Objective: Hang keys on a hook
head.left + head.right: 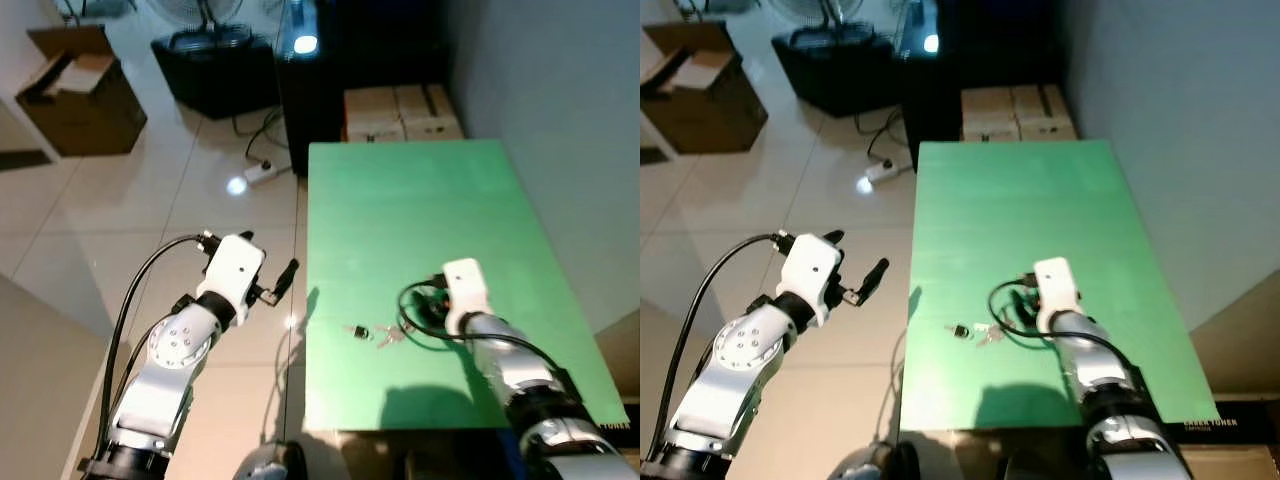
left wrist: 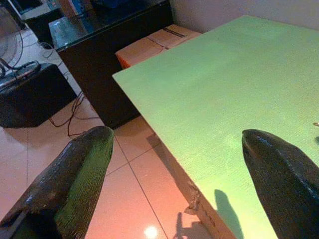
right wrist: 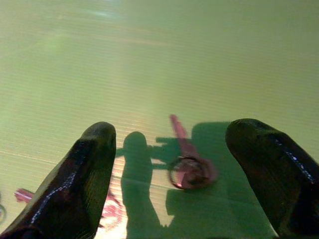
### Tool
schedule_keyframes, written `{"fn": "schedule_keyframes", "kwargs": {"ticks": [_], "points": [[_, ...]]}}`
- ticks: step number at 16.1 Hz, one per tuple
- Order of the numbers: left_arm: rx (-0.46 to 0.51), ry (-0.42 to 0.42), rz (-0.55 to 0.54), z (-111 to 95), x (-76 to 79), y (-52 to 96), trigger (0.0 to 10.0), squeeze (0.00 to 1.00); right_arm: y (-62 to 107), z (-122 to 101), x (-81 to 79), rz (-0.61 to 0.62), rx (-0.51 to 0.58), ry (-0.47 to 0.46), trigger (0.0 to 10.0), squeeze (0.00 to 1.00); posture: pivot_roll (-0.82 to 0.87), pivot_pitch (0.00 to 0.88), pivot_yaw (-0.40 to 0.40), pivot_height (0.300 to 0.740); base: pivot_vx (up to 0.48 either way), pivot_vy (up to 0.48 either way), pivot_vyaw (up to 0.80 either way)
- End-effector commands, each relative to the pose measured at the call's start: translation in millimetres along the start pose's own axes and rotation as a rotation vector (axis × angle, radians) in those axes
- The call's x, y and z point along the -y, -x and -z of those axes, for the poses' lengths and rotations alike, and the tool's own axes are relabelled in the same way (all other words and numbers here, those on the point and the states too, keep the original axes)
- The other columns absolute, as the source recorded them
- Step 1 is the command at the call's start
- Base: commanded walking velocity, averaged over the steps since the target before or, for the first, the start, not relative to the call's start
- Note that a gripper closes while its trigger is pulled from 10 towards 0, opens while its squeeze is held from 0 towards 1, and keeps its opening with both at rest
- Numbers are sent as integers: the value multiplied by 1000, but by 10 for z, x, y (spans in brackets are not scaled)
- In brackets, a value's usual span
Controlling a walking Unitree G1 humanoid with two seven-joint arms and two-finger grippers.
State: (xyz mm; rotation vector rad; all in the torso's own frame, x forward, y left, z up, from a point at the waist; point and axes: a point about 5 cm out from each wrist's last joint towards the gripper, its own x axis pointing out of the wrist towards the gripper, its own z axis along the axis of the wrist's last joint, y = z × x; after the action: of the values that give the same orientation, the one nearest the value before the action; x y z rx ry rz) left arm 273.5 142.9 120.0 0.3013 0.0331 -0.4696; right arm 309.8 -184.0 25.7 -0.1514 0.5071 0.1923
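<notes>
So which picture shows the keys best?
The right wrist view: the keys lie close up on the green table, between the open right gripper fingers. Both eye views show them small, beside that gripper.

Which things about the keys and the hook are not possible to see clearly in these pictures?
- Hook: the head views give no sign of where it is.
- Keys: too small in the head views to count them or tell their shapes.
- Keys in the right wrist view: shaded by the open right tool, partly cut off by the picture's edge.
- Table: near edge hidden by the right arm.
</notes>
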Motion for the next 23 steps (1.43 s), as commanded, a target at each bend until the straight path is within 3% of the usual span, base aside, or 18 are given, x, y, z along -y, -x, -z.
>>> {"fn": "schedule_keyframes", "kwargs": {"ticks": [1,4,8,11,14,18,19,20,21,22,23], "points": [[5,-2,24,-32,28,28,10000,0,-19,-11,-24,-2,5,-5,10000,1000,7,223,97,740,0,0,0],[19,17,109,-66,88,73,10000,0,-72,-59,-129,-10,5,14,10000,1000,4,207,92,740,0,0,0],[36,76,251,-129,150,161,10000,0,-97,8,-79,72,-77,77,10000,1000,8,194,83,740,0,0,0],[16,105,370,-143,223,238,10000,0,-103,69,-83,92,-121,68,10000,1000,11,188,91,740,0,0,0],[8,94,392,-145,236,237,10000,0,-111,49,-46,146,-131,56,10000,1000,6,182,104,740,0,0,0],[8,91,389,-160,231,217,10000,0,-113,65,-47,149,-122,-38,10000,1000,5,175,108,740,0,0,0],[8,90,390,-160,235,218,10000,0,-117,80,-78,121,-128,-63,10000,733,4,174,109,740,0,0,0],[9,90,390,-162,239,215,10000,0,-119,77,-89,106,-125,-75,10000,39,6,174,109,740,0,0,0],[10,89,390,-163,238,211,10000,0,-121,68,-83,112,-122,-92,10000,0,4,173,109,740,0,0,0],[10,90,389,-162,237,205,10000,0,-124,55,-78,118,-117,-114,9176,0,3,173,111,740,0,0,0],[11,90,388,-162,236,202,10000,0,-126,50,-79,121,-114,-129,5961,0,3,173,111,740,0,0,0]]}}
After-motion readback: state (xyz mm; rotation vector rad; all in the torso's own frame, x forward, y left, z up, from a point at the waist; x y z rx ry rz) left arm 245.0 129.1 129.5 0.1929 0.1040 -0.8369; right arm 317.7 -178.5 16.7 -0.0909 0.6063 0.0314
